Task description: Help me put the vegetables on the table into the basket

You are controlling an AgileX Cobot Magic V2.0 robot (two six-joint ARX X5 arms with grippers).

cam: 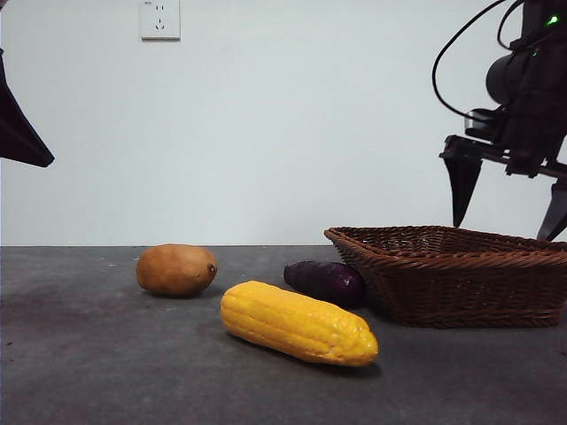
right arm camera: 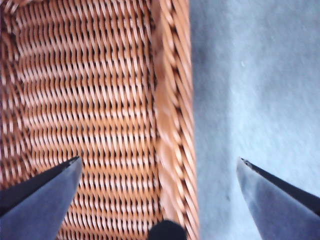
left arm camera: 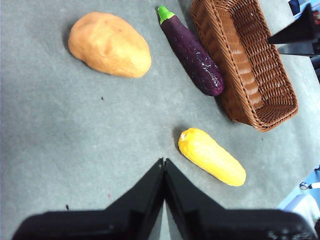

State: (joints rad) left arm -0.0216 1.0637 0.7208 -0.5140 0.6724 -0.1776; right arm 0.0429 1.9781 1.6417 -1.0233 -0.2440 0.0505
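The yellow corn cob (cam: 297, 323) lies on the table (cam: 106, 363) nearest the camera. The brown potato (cam: 177, 269) lies farther back on the left. The dark-purple vegetable (cam: 326, 282) lies beside the wicker basket (cam: 452, 274). My right gripper (cam: 509, 208) hangs open and empty above the basket; in its wrist view the gripper (right arm camera: 160, 160) straddles the braided rim (right arm camera: 172, 100). My left gripper (left arm camera: 164, 166) is shut and empty, high above the table, with the corn (left arm camera: 212, 156), potato (left arm camera: 110, 45), purple vegetable (left arm camera: 192, 52) and basket (left arm camera: 245, 60) below it.
A white wall with a socket (cam: 159, 19) stands behind the table. The left arm shows as a black tip (cam: 18, 128) at the left edge. No vegetable shows in the parts of the basket floor (right arm camera: 90, 90) that are in view.
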